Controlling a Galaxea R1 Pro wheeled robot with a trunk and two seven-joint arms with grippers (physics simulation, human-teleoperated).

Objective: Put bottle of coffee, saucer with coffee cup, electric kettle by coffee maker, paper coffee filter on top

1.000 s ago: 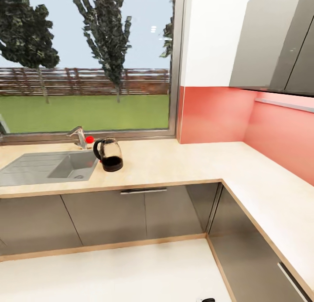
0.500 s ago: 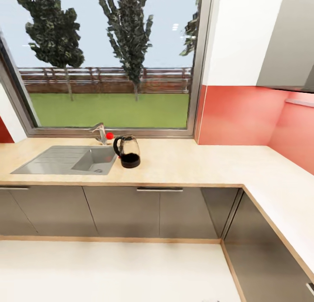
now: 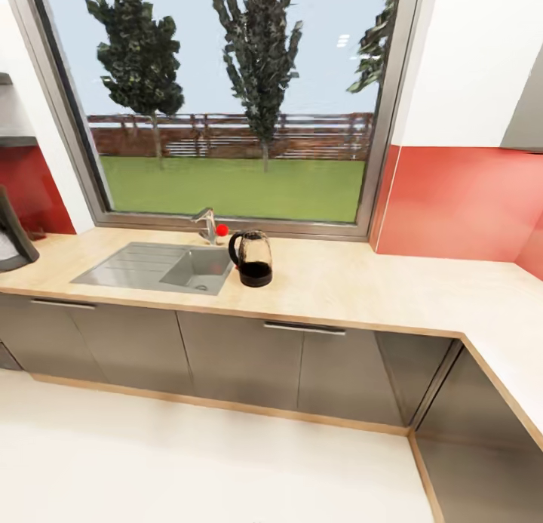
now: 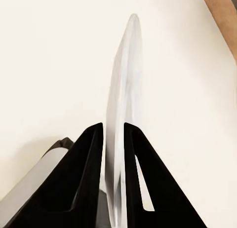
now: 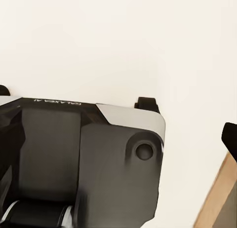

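Left wrist view shows the left gripper (image 4: 113, 132) pinching the saucer (image 4: 123, 90) edge-on by its rim, so a jolt in transit could slip it, while the electric kettle (image 3: 253, 259) stands on the kitchen countertop (image 3: 362, 285) beside the sink (image 3: 162, 265); right gripper state cannot be judged.

Bright, even daylight from the window (image 3: 234, 108); soft renders.

One legible mark — upside-down "GALAXEA" lettering on the robot's grey body (image 5: 64, 103).
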